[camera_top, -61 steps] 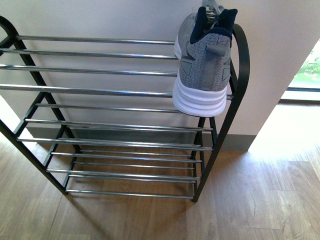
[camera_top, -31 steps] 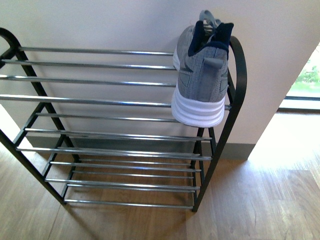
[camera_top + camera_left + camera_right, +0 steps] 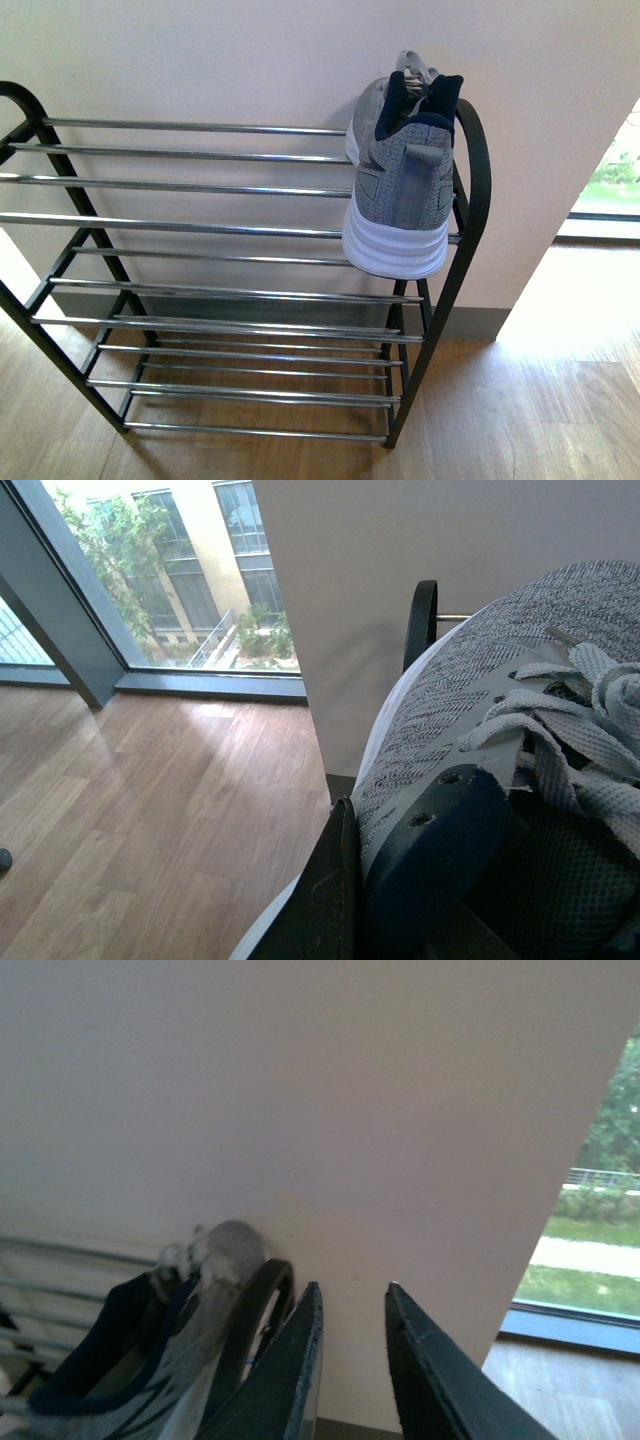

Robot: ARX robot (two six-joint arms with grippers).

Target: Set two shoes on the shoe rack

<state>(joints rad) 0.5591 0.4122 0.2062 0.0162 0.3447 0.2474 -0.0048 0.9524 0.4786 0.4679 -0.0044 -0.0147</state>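
Observation:
One grey sneaker [image 3: 400, 190] rests heel-out on the top bars at the right end of the black shoe rack [image 3: 200, 220]. No arm shows in the front view. A grey sneaker [image 3: 470, 690] fills the left wrist view; my left gripper [image 3: 390, 880] is shut on its navy collar beside the laces, with one dark finger [image 3: 335, 890] against its side. The rack's rounded side top [image 3: 424, 620] stands just beyond its toe. My right gripper [image 3: 352, 1295] is nearly shut and empty, facing the wall just beside the rack's side top [image 3: 255, 1300] and the racked sneaker [image 3: 190, 1360].
The rack stands against a pale wall [image 3: 250, 60] on a wooden floor [image 3: 520, 420]. A floor-level window [image 3: 610, 190] lies past the wall corner on the right. The lower tiers [image 3: 250, 350] hold nothing.
In the front view the rack and the sneaker on it have slid lower in the picture, showing more wall above. The sneaker keeps its place on the top bars.

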